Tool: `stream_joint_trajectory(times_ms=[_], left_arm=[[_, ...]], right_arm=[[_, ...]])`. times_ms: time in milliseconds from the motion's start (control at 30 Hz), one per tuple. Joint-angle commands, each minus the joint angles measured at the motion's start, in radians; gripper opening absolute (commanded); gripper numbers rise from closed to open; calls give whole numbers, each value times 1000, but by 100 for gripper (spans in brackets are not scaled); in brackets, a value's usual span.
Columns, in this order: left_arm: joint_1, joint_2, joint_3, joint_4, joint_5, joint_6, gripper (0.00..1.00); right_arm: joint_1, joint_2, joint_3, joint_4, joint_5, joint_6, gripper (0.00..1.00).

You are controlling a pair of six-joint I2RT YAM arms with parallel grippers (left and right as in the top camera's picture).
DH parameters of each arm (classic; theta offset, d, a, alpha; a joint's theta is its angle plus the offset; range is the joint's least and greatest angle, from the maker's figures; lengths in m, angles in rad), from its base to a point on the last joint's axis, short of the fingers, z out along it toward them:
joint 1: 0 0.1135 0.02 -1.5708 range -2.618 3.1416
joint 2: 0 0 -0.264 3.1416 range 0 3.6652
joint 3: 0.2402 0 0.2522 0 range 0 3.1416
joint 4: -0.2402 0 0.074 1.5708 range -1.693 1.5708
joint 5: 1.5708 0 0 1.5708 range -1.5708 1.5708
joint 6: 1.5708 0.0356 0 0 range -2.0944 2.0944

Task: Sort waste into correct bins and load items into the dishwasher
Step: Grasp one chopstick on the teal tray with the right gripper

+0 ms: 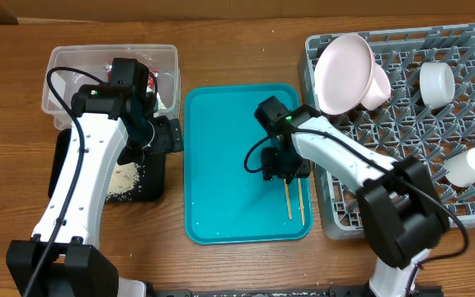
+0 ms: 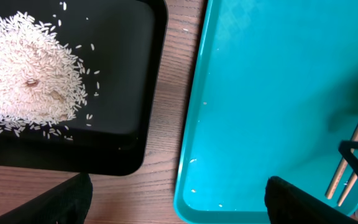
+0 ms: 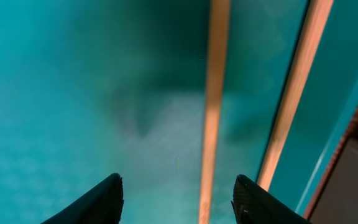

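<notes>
Off the far-left corner of the teal tray (image 1: 221,124) sits the clear tub (image 1: 64,62). My left arm covers most of what lies in it. Nearer, just beside the teal tray's left edge, the black tray (image 2: 123,93) holds the rice crumbs (image 2: 30,74) in a loose heap, with a few brownish bits among them. My left hand (image 2: 179,208) hangs over the strip of counter (image 2: 173,93) between the black tray and the teal tray. It is released, fingers spread wide and nothing between them.

On the teal tray, toward its right edge and near corner, lie the chopsticks (image 1: 289,202), side by side, almost parallel and not touching. My right hand (image 3: 179,199) is low over them, also released. Its fingers (image 3: 104,199) stand either side of one stick, while the other stick lies just outside. So I judge that only one stick is lined up for a grip.

I expect them to be light, stiff and thin. Lying flat on a slick tray, they are likely to roll or skid as the fingers close, and easy to pinch up crooked. I would take hold near mid-length, across the sticks, gathering both if I can so they hang level.

Just beside the teal tray's right edge stands the dish rack (image 1: 402,115). It already carries pink dishes (image 1: 345,74) near the tray's far-right corner and two white cups (image 1: 437,81) farther right.
</notes>
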Motion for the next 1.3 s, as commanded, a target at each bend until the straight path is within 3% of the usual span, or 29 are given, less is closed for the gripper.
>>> stream_joint_trajectory(times_ms=[0, 67, 267, 500, 733, 1000, 1267], left_arm=[[-7, -6, -3, 2, 8, 11, 90], [-7, -6, -3, 2, 7, 11, 90], [-7, -6, -3, 2, 8, 11, 90], [-7, -6, -3, 1, 8, 11, 91], [-7, -6, -3, 1, 8, 11, 90], [-7, -6, -3, 2, 8, 11, 91], [-7, -6, -3, 2, 8, 11, 91]], right_arm=[[3, 46, -5, 7, 34, 31, 59], [3, 65, -5, 7, 32, 30, 59], [18, 80, -5, 7, 29, 28, 25], [20, 80, -5, 6, 4, 28, 4], [17, 18, -3, -23, -23, 28, 4], [5, -238, -2, -56, -16, -67, 4], [-127, -406, -2, -224, 147, -186, 4]])
